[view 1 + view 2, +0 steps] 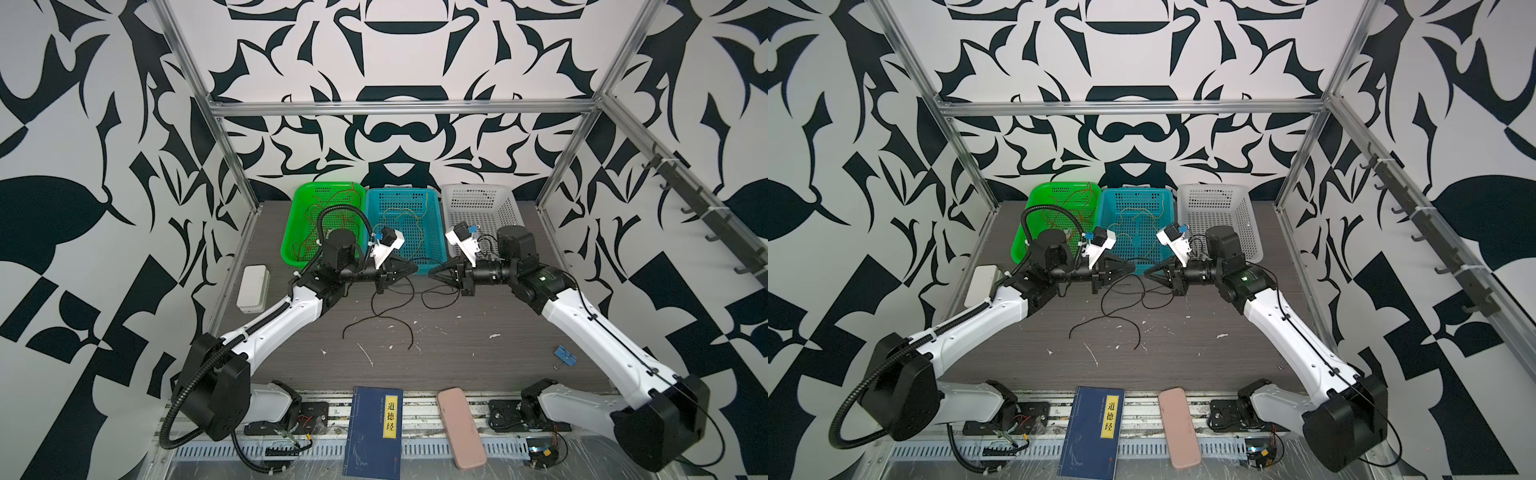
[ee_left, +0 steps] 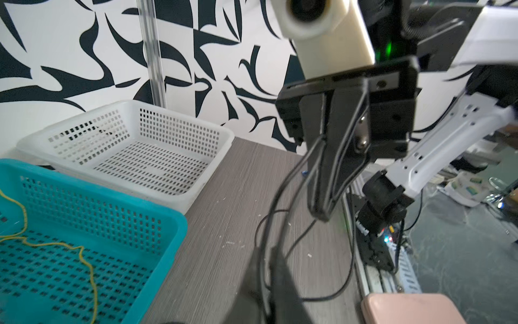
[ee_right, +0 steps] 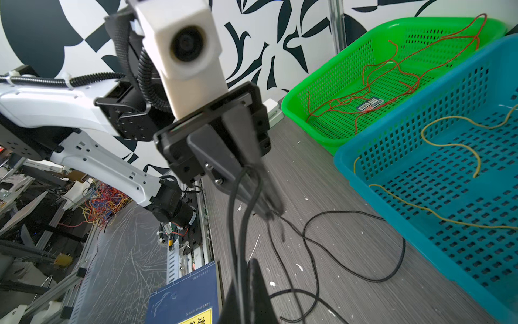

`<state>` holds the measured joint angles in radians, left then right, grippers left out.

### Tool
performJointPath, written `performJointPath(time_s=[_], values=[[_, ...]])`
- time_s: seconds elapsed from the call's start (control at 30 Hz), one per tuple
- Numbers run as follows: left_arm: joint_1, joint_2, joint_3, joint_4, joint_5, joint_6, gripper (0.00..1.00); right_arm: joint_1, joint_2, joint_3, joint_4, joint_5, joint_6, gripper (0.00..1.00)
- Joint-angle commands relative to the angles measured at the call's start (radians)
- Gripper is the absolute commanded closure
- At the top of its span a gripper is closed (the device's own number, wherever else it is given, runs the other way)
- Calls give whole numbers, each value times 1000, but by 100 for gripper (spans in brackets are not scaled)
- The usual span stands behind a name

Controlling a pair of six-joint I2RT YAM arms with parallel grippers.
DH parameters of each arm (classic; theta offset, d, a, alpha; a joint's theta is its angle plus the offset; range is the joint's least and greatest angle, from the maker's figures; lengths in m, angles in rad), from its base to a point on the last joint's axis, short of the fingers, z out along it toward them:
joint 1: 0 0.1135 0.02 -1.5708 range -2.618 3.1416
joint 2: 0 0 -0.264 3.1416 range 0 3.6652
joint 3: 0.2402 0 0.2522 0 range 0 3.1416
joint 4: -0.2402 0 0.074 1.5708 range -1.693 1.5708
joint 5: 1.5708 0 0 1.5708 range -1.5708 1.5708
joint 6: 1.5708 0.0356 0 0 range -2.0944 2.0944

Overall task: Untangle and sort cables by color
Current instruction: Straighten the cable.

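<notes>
Thin black cables (image 1: 390,317) (image 1: 1121,318) curl on the dark table and rise to both grippers at mid-table. My left gripper (image 1: 414,269) (image 2: 266,252) is shut on a black cable, tip pointing right. My right gripper (image 1: 430,274) (image 3: 251,263) faces it, almost tip to tip, and is also shut on black cable strands. Red cables lie in the green basket (image 1: 291,232). A yellow cable (image 3: 454,144) lies in the blue basket (image 1: 440,232). The white basket (image 1: 513,212) holds nothing that I can see.
The three baskets stand in a row along the back edge. A white box (image 1: 253,289) lies at the left edge and a blue binder clip (image 1: 565,356) on the right. A blue book (image 1: 374,432) and a pink case (image 1: 461,428) sit at the front rail.
</notes>
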<state>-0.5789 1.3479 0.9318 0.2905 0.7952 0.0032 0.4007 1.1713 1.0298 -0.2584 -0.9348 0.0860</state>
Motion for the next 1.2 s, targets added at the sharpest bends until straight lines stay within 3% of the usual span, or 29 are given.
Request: performJointPath(time_s=[0.0, 0.33, 0.47, 0.57, 0.63, 0.8, 1.03, 1.17], values=[[-1, -41, 29, -13, 10, 2, 100, 2, -6, 19, -1, 38, 1, 100], [21, -145, 172, -193, -114, 39, 100, 3, -36, -155, -81, 251, -42, 99], [40, -161, 215, -238, -122, 37, 100, 1, -77, -208, -77, 313, -34, 62], [40, -161, 225, -249, -122, 33, 100, -2, -127, -241, -35, 299, -22, 11], [40, -163, 225, -238, -117, 16, 100, -3, -166, -258, -6, 291, -20, 2], [40, -169, 227, -203, -101, -27, 100, -2, -213, -292, 66, 262, -45, 1], [40, -168, 234, -174, -45, -63, 100, -2, -244, -367, 429, 321, 34, 2], [40, -163, 233, -148, -26, -90, 100, -2, -166, -329, 527, 300, 23, 11]])
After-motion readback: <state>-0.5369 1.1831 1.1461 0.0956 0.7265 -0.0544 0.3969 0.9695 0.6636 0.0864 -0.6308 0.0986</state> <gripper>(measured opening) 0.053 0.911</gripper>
